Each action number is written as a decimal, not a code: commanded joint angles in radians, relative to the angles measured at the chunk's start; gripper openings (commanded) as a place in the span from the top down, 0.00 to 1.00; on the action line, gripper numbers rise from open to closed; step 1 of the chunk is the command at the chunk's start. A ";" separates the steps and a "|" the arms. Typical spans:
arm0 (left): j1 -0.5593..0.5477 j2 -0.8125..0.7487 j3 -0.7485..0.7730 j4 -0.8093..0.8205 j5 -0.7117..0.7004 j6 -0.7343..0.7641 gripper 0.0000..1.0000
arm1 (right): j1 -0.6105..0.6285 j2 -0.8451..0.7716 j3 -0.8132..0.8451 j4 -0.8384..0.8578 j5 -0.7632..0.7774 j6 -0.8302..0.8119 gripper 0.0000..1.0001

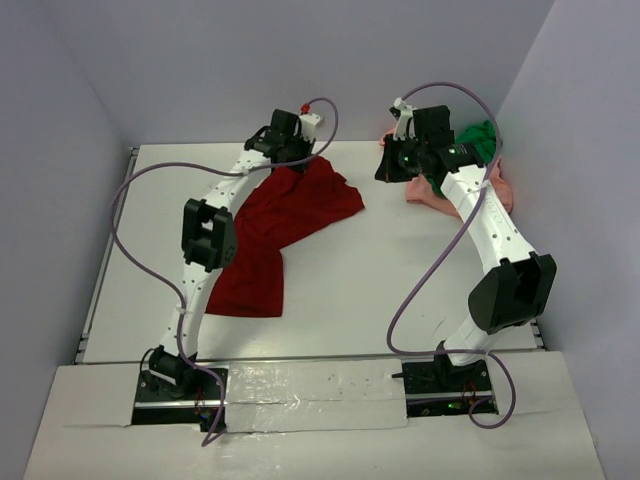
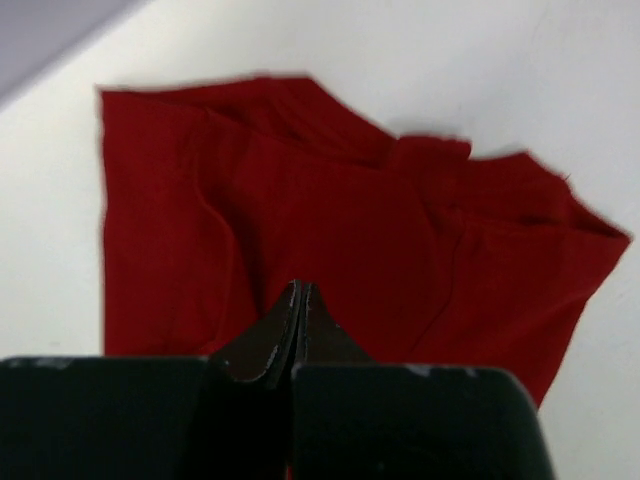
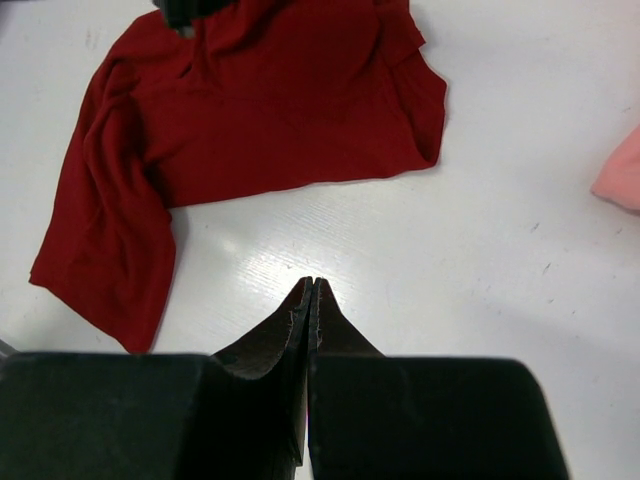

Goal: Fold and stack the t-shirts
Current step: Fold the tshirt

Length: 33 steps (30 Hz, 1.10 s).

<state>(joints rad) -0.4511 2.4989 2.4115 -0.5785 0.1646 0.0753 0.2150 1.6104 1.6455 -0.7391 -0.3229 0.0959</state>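
The dark red t-shirt (image 1: pixel 285 225) lies crumpled on the white table (image 1: pixel 380 290), running from the back centre toward the front left. My left gripper (image 1: pixel 286 152) hovers over its far end; in the left wrist view the gripper (image 2: pixel 300 286) is shut with nothing between its fingers, and red cloth (image 2: pixel 340 220) fills the space below. My right gripper (image 1: pixel 389 170) is shut too and hangs over bare table (image 3: pixel 470 250), with the red t-shirt (image 3: pixel 260 110) to its left. The green t-shirt (image 1: pixel 480 138) and salmon-pink t-shirt (image 1: pixel 428 190) are bunched together at the back right, partly hidden by the right arm.
Grey walls close in the table at the back and on both sides. Purple cables (image 1: pixel 425 275) loop from both arms. The pink cloth's edge (image 3: pixel 620 170) shows at the right of the right wrist view.
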 commanded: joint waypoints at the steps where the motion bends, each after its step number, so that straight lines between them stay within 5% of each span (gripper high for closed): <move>1: -0.009 0.100 0.058 -0.153 0.055 0.018 1.00 | -0.008 -0.018 0.017 0.038 -0.002 -0.004 1.00; 11: -0.003 0.216 0.074 -0.256 0.179 -0.032 1.00 | -0.008 -0.001 0.017 0.038 -0.001 0.002 1.00; 21: 0.037 0.287 0.121 -0.087 0.116 -0.117 1.00 | -0.011 -0.033 0.007 0.038 -0.005 0.007 1.00; 33: 0.146 0.232 0.058 0.368 -0.152 -0.273 1.00 | -0.026 -0.110 -0.004 0.029 -0.038 0.018 1.00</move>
<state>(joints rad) -0.3656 2.7293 2.4630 -0.3698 0.1539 -0.1345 0.1997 1.5768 1.6447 -0.7334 -0.3416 0.1074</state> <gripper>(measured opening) 0.007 0.007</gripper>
